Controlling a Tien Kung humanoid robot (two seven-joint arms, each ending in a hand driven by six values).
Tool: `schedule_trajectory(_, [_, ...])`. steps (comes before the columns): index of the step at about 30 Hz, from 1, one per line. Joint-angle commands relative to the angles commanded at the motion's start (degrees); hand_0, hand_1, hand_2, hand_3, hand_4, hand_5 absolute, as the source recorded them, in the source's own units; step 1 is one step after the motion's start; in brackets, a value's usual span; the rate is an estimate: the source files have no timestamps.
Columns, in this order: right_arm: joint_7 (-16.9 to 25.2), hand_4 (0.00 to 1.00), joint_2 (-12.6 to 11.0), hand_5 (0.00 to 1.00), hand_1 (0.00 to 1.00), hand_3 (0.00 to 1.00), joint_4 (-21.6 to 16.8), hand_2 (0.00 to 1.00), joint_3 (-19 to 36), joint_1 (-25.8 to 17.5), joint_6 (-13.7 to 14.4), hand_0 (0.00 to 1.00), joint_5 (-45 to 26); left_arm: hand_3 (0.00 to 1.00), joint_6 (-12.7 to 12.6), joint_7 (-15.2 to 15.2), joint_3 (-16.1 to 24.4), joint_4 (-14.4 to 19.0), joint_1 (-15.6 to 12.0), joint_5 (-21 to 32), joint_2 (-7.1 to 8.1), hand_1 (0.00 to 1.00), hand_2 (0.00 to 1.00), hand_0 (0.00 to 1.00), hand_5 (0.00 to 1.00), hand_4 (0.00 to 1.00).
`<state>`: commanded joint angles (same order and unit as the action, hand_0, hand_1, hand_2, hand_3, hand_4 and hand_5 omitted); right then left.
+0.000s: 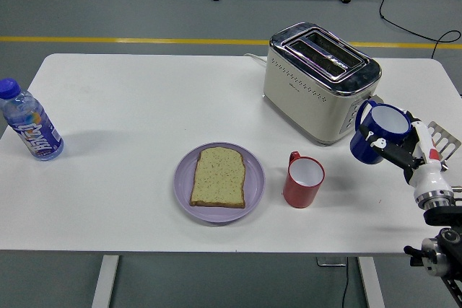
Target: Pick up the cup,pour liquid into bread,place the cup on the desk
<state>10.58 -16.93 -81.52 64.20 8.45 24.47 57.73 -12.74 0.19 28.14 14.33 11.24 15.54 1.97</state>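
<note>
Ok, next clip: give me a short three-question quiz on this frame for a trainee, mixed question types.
1. True or false: the right hand grips the blue cup.
2. Which object stands closest to the purple plate holding the bread slice?
A. water bottle
B. red mug
C. toaster
3. Fill in: the water bottle stands near the table's ____ edge.

Key: 1 true; 2 B; 3 left.
</note>
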Motion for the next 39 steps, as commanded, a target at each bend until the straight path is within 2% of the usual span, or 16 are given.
schedule_trajectory(6, [-1.17, 0.738, -0.74, 0.002, 0.410, 0.521, -1.55, 0.527, -1.25, 1.20, -0.43, 0.447, 0.00, 0.611, 0.04, -0.05, -0.03, -0.02, 0.01, 0.06, 0.03, 0.756, 0.773, 0.690, 0.998, 0.396])
schedule_trajectory(14, [-2.14, 0.735, -2.05, 0.002, 0.410, 0.521, -1.52, 0.527, -5.86, 4.92, -0.05, 0.447, -0.54, 0.611, 0.16, -0.31, -0.40, -0.02, 0.16, 0.71, 0.11, 0.756, 0.773, 0.690, 0.998, 0.396])
schedule_trajectory(27, [-3.59, 0.720, 0.08, 0.002, 0.415, 0.522, -1.14, 0.531, -16.24, 15.21, 1.24, 0.456, -2.45, 0.611, -0.10, -0.46, -0.44, 0.04, 0.50, 1.02, 0.24, 0.756, 0.773, 0.690, 0.998, 0.396])
schedule_trajectory(39, [-3.18, 0.719, 2.49, 0.002, 0.414, 0.522, 0.27, 0.530, -19.28, 19.81, 1.58, 0.457, -3.30, 0.611, -0.25, -0.41, -0.49, 0.10, 0.50, 0.97, 0.28, 0.756, 0.773, 0.690, 0.998, 0.396])
